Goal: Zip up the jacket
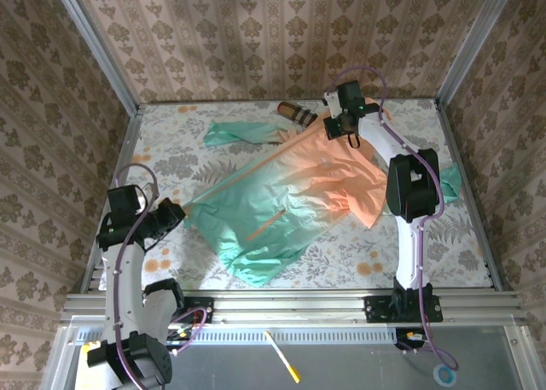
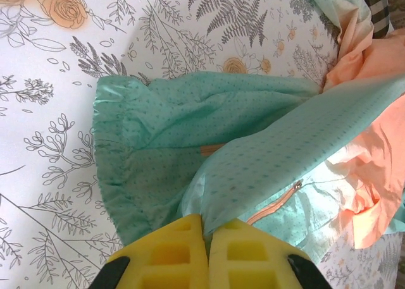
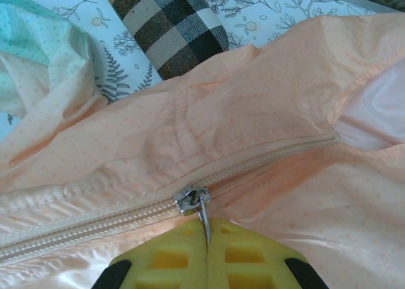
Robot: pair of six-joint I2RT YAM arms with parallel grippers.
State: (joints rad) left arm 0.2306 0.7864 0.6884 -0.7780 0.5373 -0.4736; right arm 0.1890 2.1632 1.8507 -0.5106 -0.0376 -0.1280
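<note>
The jacket (image 1: pixel 290 194) lies spread slantwise across the middle of the table, a thin, crinkly fabric with fine dots that fades from peach-orange at its far right end to mint green at its near left hem, one green sleeve stretched toward the far left. A short orange pocket zipper (image 2: pixel 278 203) crosses the green part. In the right wrist view a cream zipper track (image 3: pixel 95 222) runs across the peach cloth with a small metal slider (image 3: pixel 192 199) sitting on it; the slider's thin pull (image 3: pixel 205 222) disappears between the yellow ribbed pads of the right gripper (image 3: pixel 207 229), which is closed tight on it at the jacket's far end. The left gripper (image 2: pixel 205 222) is likewise pinched shut, its pads clamping a fold of green fabric at the hem corner, where the cloth rises into a taut ridge. Just beyond the collar, a rolled cylinder (image 3: pixel 171 30) in brown, black and cream plaid lies touching the peach cloth. Everything rests on a white table cover (image 1: pixel 171 151) printed with grey ferns and orange flowers.
</note>
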